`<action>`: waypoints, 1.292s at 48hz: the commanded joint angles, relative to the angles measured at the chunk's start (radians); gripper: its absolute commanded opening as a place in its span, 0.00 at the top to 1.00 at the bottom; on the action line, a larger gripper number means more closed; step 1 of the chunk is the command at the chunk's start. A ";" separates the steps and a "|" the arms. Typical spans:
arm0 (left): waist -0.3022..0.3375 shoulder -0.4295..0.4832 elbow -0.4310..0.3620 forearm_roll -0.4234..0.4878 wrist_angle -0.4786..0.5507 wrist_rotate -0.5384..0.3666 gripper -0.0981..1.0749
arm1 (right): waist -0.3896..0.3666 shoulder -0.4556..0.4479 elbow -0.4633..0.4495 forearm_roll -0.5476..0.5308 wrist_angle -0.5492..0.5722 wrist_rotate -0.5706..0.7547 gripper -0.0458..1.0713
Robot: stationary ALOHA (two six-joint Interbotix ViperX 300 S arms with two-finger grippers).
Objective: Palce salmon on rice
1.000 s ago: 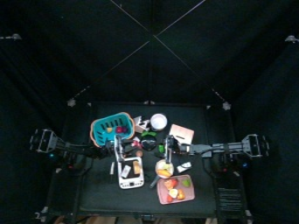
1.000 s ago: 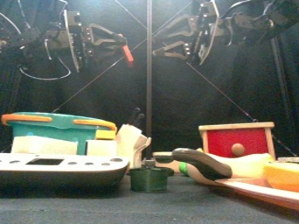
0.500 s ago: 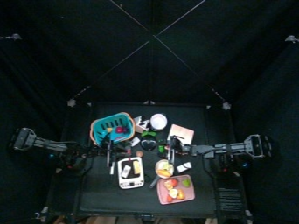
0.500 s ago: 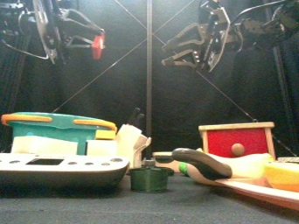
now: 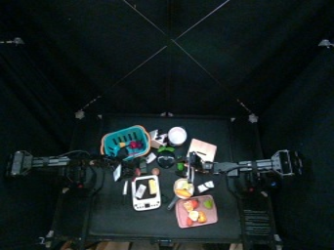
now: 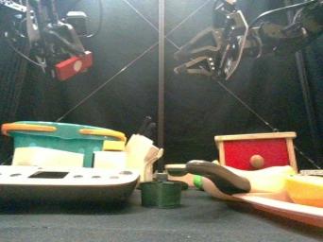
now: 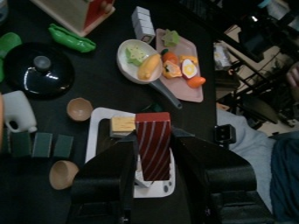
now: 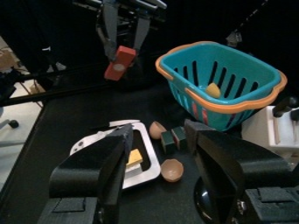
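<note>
In the top view the table is small and its things are hard to tell apart; the left gripper [image 5: 81, 174] hangs at the left edge. In the front view it pinches the salmon piece [image 6: 72, 65] high on the left, above the teal basket [image 6: 51, 142]. The left wrist view shows the salmon over a white tray [image 7: 103, 122]; the right gripper [image 8: 162, 144] has its jaws spread, and no writing is readable.

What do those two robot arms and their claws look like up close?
Both are black with silver-grey metal parts. Each arm is a slim jointed rod with looping black cables near the wrist. The left claw and right claw each end in two tapering, open-framed, dark jaws. No markings show.
</note>
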 commanded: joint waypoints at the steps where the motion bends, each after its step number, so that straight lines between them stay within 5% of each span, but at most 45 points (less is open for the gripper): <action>1: 0.018 0.012 -0.048 0.023 0.038 -0.009 0.35 | 0.002 -0.005 -0.015 0.002 -0.009 0.000 0.19; 12: 0.072 0.087 -0.098 0.181 0.189 -0.166 0.35 | 0.003 0.012 -0.021 0.011 -0.008 -0.002 0.19; 23: 0.055 0.110 -0.121 0.508 0.284 -0.529 0.35 | 0.012 0.014 -0.025 0.011 -0.005 0.000 0.19; 40: -0.330 0.118 -0.144 0.907 0.403 -1.203 0.35 | 0.018 0.015 -0.023 0.011 0.000 0.000 0.19; 49: -0.396 0.170 -0.161 0.948 0.503 -1.410 0.35 | 0.025 0.015 -0.021 0.011 0.031 -0.002 0.19; 62: -0.430 0.310 -0.238 0.874 0.488 -1.437 0.35 | 0.037 0.017 0.000 0.011 0.081 -0.002 0.19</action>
